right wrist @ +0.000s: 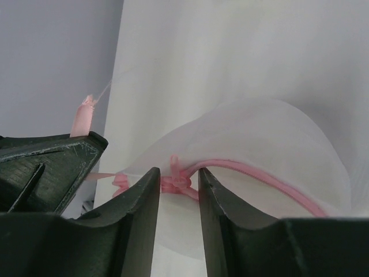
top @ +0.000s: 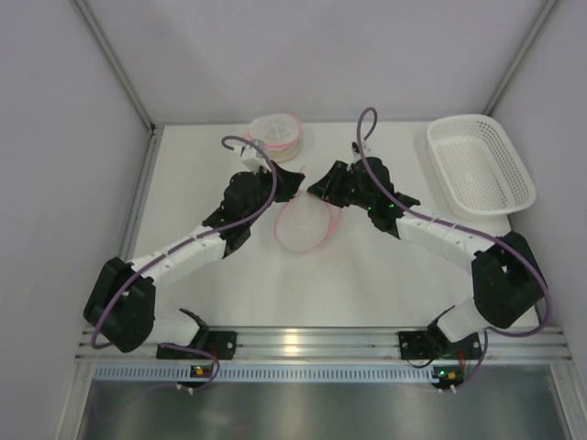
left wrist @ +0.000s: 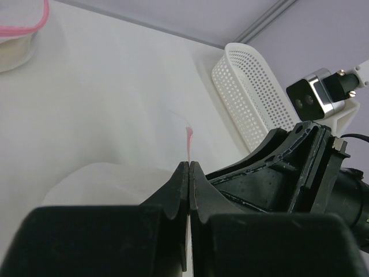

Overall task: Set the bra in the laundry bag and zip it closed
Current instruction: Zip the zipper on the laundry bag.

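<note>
Pale lilac walls box in a white counter (top: 385, 266). A white perforated plastic basket (top: 525, 179) sits at its far right corner. At the middle lies the round, translucent white mesh laundry bag with a pink rim (top: 303, 227), with both arms bent in over its far edge.

The left hand (left wrist: 189, 167) is pressed fully together, pinching a short pink tab (left wrist: 189, 138) that sticks up from between its fingers at the bag's edge. The right hand (right wrist: 177, 173) is partly open, a finger on either side of the knotted pink zip pull (right wrist: 176, 182). A sliver of gap shows on each side, so I would not call it gripped.

At the back of the counter sits a round white, pink-edged bundle (top: 275, 136). I cannot tell whether that is the bra, or whether the bra is already inside the mesh.

To my eye this is the zipping step. The next move calls for the right hand to pinch the pull firmly and draw it around the rim. The left must hold its tab taut as an anchor, or the soft mesh will bunch.
</note>
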